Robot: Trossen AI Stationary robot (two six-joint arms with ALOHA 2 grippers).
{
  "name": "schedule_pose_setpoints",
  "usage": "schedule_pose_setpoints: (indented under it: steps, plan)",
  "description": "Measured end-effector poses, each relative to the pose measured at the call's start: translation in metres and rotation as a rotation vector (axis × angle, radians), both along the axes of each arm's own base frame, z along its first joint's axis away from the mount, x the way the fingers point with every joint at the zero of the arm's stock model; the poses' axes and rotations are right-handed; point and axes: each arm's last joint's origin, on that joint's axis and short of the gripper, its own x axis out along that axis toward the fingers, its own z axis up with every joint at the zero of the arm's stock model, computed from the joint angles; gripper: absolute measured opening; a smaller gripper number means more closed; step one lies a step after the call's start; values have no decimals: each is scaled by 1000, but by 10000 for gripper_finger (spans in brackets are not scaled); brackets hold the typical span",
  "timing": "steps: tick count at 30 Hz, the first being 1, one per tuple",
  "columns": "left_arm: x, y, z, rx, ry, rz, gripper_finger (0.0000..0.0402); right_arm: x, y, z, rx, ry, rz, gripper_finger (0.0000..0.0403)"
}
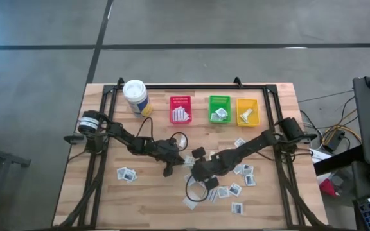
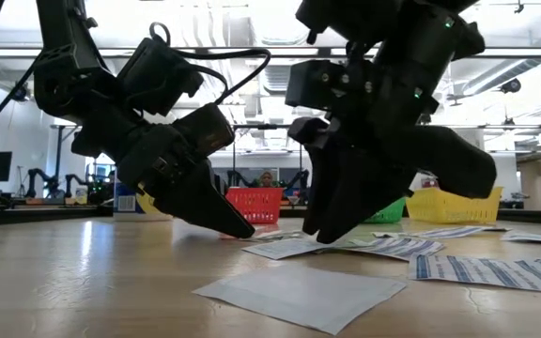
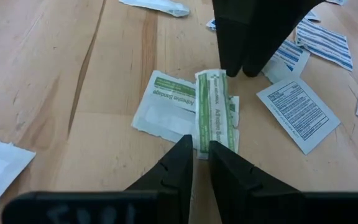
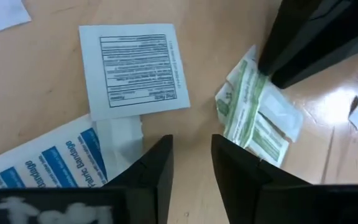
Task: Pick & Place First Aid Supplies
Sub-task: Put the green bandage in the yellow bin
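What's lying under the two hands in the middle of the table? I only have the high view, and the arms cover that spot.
Observer: The left wrist view shows green-printed packets, a narrow strip lying across a wider one, flat on the table.
Operator: Is the right hand holding them?
Observer: No. In its own wrist view the right hand has its fingers apart with only bare table between them. The packets lie off to one side.
Operator: And the left hand?
Observer: The left hand has its fingers a narrow gap apart. The tips are right over the strip's end, which lies just below the gap between them, not gripped.
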Motion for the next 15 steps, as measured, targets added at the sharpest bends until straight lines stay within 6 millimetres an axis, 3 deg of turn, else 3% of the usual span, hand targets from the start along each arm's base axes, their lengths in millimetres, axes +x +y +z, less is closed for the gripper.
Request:
schedule_pose_setpoints:
  steps: [15]
  plan:
    - [0,0,0,-1,1,0,64,4,6,6,-29,-48,-26,102]
